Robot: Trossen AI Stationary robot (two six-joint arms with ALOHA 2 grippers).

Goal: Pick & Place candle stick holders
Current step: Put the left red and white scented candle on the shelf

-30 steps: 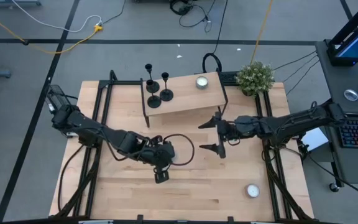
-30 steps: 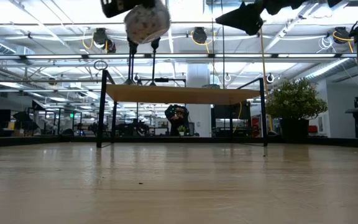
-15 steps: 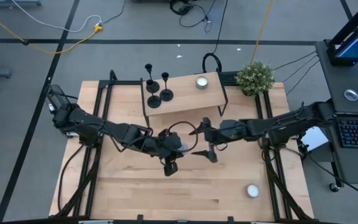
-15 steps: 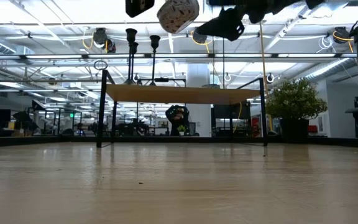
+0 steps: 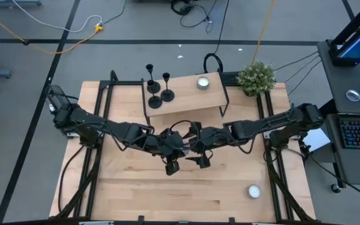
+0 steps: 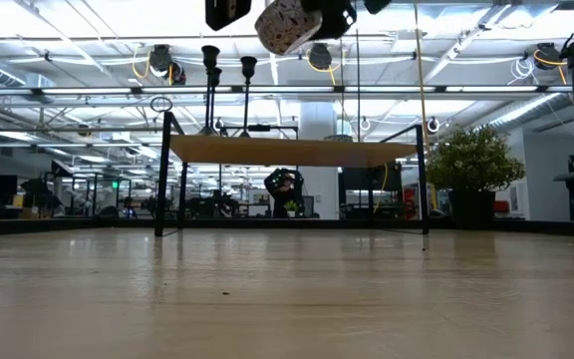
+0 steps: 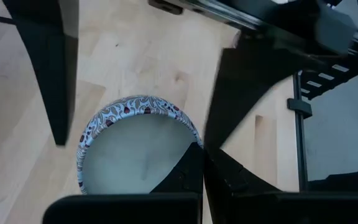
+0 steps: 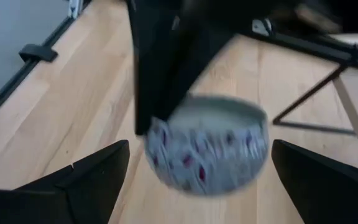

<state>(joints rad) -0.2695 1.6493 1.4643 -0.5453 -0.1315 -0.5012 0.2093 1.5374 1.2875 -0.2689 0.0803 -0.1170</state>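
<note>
The three candle stick holders stand upright, close together at the left end of the small raised shelf at the table's far side; in the low view we see their thin stems and cups above the shelf top. A white candle sits on the same shelf, apart from them, and a potted plant stands off its right end. Neither arm touches the holders. Over the middle of the table, our left gripper is clamped shut on the rim of a patterned round tin, held up in the air. Our right gripper is just beside it, fingers spread wide on either side of the tin, gripping nothing. A second white candle lies near the table's front right.
</note>
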